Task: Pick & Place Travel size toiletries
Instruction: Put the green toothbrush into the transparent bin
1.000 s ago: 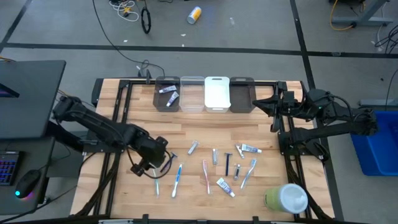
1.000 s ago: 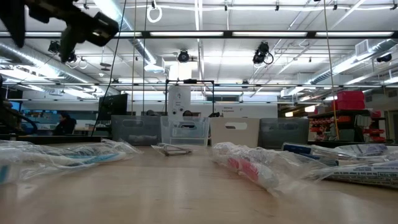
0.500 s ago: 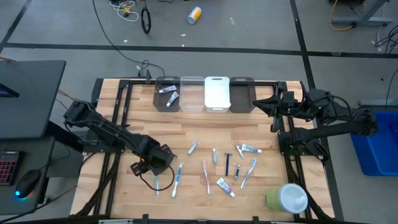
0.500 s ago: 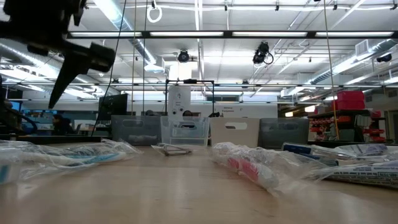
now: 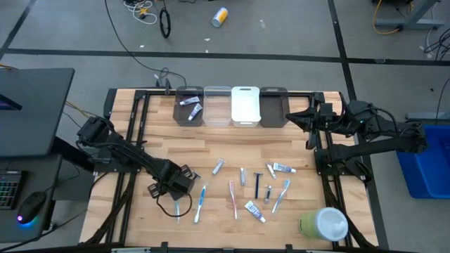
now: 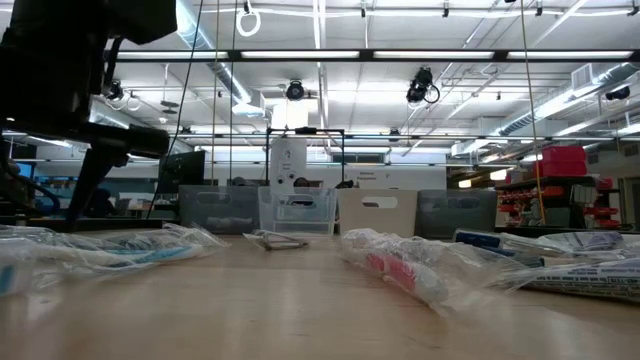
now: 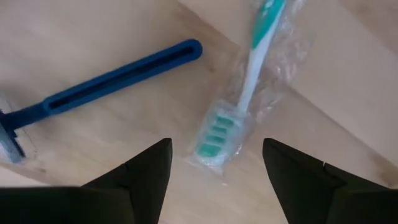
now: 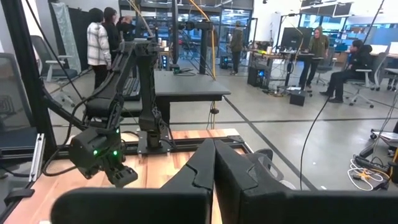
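Your left gripper (image 5: 177, 199) has dropped from mid-height to just above the table in the lower left of the high view, and its fingers have spread wide. In the left wrist view the two dark fingers (image 7: 149, 174) straddle a wrapped toothbrush (image 7: 239, 106) with a teal-and-white head, not yet touching it; nothing is held. I judge you are lined up for a grasp, so closing on the head end is what remains. A blue razor (image 7: 106, 84) lies just beside it, to the upper left of that frame; mind that a finger does not catch it.

Your right gripper (image 5: 309, 119) waits at the right edge of the table, fingers pressed together and empty.

Counting from the high view: four bins (image 5: 230, 105) stand in a row at the top centre, and the leftmost already holds two tubes (image 5: 190, 105). On the boards I count about twelve loose items (image 5: 242, 183) in a band across the middle: roughly four toothbrushes, two razors and six small tubes, though some are too small to sort surely. One large green-and-white container (image 5: 323, 223) lies at the lower right.
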Action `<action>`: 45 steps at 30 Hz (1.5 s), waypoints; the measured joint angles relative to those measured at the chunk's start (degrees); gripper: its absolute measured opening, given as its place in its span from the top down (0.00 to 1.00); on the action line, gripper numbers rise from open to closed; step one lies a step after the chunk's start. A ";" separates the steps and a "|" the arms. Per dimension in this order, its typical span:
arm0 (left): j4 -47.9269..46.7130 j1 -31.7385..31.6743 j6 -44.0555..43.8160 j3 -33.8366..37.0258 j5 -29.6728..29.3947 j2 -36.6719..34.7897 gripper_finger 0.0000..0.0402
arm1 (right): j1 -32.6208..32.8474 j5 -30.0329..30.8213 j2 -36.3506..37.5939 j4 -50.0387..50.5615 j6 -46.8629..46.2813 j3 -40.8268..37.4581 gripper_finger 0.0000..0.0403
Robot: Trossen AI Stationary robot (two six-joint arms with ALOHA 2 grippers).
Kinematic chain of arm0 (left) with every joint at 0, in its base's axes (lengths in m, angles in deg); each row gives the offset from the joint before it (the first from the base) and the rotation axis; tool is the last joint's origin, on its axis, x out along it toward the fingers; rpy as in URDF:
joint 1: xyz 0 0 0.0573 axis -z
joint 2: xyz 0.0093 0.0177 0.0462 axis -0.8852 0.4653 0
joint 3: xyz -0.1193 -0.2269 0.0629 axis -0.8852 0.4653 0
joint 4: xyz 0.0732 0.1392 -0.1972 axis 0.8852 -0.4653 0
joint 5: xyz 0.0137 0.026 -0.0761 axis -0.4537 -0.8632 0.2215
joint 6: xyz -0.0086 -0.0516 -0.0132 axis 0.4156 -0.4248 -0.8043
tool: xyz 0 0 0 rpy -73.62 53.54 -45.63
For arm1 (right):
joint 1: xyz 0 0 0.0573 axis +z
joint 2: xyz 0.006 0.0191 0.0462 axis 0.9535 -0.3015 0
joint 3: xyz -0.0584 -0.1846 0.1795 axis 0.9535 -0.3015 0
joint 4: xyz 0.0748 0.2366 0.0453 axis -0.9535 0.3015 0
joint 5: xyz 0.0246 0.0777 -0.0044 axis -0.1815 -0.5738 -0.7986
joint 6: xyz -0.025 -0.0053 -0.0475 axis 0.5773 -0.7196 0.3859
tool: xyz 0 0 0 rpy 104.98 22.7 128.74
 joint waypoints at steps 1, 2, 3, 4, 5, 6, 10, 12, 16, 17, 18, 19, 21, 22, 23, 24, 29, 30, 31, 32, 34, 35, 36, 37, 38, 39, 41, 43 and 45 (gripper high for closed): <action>0.48 0.06 0.04 0.00 0.00 0.00 0.36 | -0.01 0.00 0.00 -0.01 0.00 0.00 0.98; 1.27 0.16 0.04 0.00 -0.05 0.00 0.36 | -0.01 0.00 -0.02 0.01 0.00 0.00 0.98; 2.12 0.22 0.06 0.00 -0.12 0.00 0.36 | 0.00 0.00 0.00 0.01 0.00 0.00 0.98; 2.84 0.28 0.06 0.00 -0.13 0.00 0.36 | 0.00 0.00 0.00 0.01 0.00 0.00 0.98; 3.59 0.29 0.05 0.01 -0.15 0.00 0.36 | -0.02 0.00 0.00 0.01 0.00 0.00 0.98; 4.50 0.30 0.03 0.13 -0.15 -0.01 0.36 | -0.01 0.00 -0.02 0.01 0.00 0.02 0.98; 6.02 0.42 -0.03 2.17 -0.19 -0.04 0.36 | 0.00 0.00 0.00 0.01 0.00 0.00 0.98; 6.08 0.64 -0.35 3.27 -0.05 -0.04 0.36 | 0.00 0.00 0.00 0.01 0.00 0.00 0.98; 6.82 1.56 -0.63 4.11 -0.52 -0.15 0.36 | 0.00 -0.01 -0.01 0.00 0.00 0.01 0.98; 7.00 1.73 -0.71 4.14 -0.66 -0.15 0.36 | -0.01 0.00 0.00 -0.01 0.00 0.00 0.98; 7.19 1.88 -0.75 4.16 -0.69 -0.15 0.36 | -0.01 0.00 0.00 -0.01 0.00 0.01 0.98; 7.30 2.00 -0.80 4.20 -0.69 -0.15 0.36 | 0.00 0.00 0.00 -0.01 0.00 0.00 0.98; 7.33 2.26 -0.90 4.20 -0.69 -0.15 0.36 | -0.01 0.00 -0.01 -0.01 0.00 0.01 0.98; 7.32 2.34 -0.96 4.20 -0.69 -0.15 0.37 | -0.02 0.00 0.00 -0.01 0.00 0.02 0.98; 7.35 2.45 -1.16 4.20 -0.67 -0.15 0.38 | 0.00 0.00 0.00 -0.01 0.00 0.02 0.98; 7.37 2.52 -1.33 4.20 -0.67 -0.15 0.40 | -0.02 0.00 0.00 -0.01 0.00 0.01 0.98; 7.50 2.92 -1.80 3.89 -0.32 -0.11 0.50 | -0.01 0.00 0.00 -0.04 0.00 0.00 0.98; 7.70 2.92 -1.82 3.69 0.08 -0.05 0.52 | 0.00 0.00 -0.02 -0.04 0.00 0.00 0.98; 8.04 2.93 -1.82 3.45 0.83 -0.01 0.54 | -0.02 0.00 -0.02 -0.04 0.00 0.00 0.98; 8.34 3.02 -1.82 3.22 1.30 0.00 0.56 | 0.00 0.00 0.00 -0.04 0.00 0.02 0.98; 8.13 3.09 -1.81 3.04 1.63 0.00 0.59 | -0.01 0.00 0.00 -0.04 0.00 0.00 0.98; 7.92 3.08 -1.82 3.04 2.05 0.00 0.61 | 0.00 0.00 0.00 -0.04 0.00 0.00 0.98; 7.93 3.03 -1.82 3.04 2.49 0.00 0.62 | 0.00 0.00 0.00 -0.04 0.00 0.00 0.98; 7.95 3.03 -1.82 3.02 2.56 0.00 0.64 | -0.02 0.00 0.00 -0.04 0.00 0.00 0.98; 7.91 3.01 -1.82 3.02 2.53 0.00 0.65 | 0.00 0.00 0.00 -0.04 0.00 0.00 0.98; 7.91 3.01 -1.82 2.99 2.50 0.00 0.67 | -0.01 0.00 0.00 -0.04 0.00 0.00 0.98; 7.88 3.01 -1.80 2.97 2.43 0.00 0.70 | -0.01 0.00 0.00 -0.04 0.00 0.00 0.98; 7.86 3.01 -1.80 2.95 2.39 0.00 0.72 | 0.00 0.00 -0.01 -0.04 0.00 0.00 0.98; 7.84 2.99 -1.80 2.93 2.34 0.00 0.74 | 0.00 0.00 0.00 -0.04 0.00 0.00 0.98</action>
